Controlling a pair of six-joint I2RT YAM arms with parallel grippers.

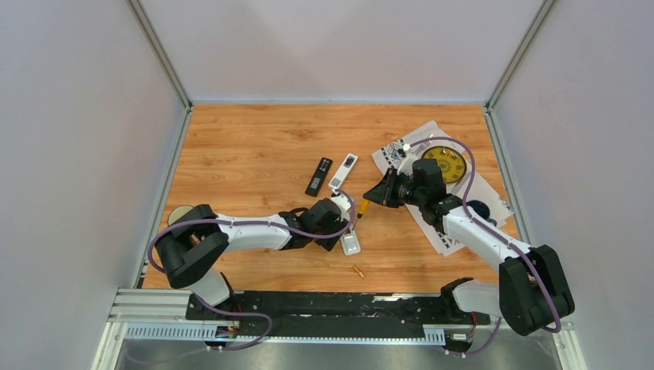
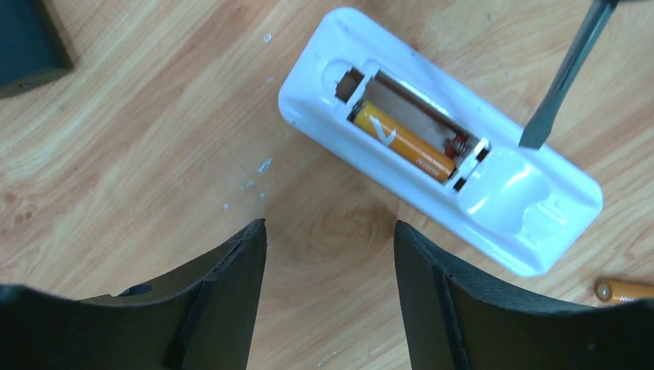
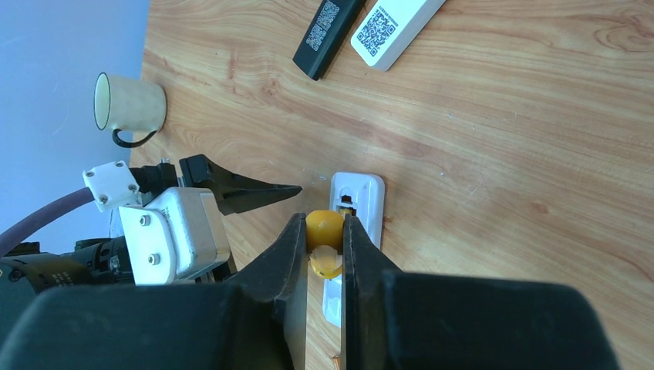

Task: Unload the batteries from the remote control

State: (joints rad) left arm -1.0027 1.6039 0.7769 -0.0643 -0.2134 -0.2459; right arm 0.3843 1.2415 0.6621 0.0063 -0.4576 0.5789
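One orange battery [image 2: 401,142] lies in the open bay of the white remote [image 2: 532,223], snug against the bay's near wall with its end at the spring, and the slot beside it is bare. A second battery [image 2: 623,290] lies loose on the wooden worktop [image 1: 247,146], just off the remote's far corner and apart from it. The flat tip of a screwdriver [image 2: 559,85] sits at the remote's long edge, beside the spring end of the bay. The right end effector [image 3: 324,223] is pressed together on the screwdriver's yellow handle. The left end effector [image 2: 330,231] is spread wide with only bare wood between its fingers, which stop just short of the remote's side. Farther out, a black remote [image 1: 318,176] and another white remote [image 1: 343,171] lie side by side. A mug [image 3: 131,104] stands by the left edge, and printed sheets [image 1: 397,154] cover the right side. Between these lies bare wood.
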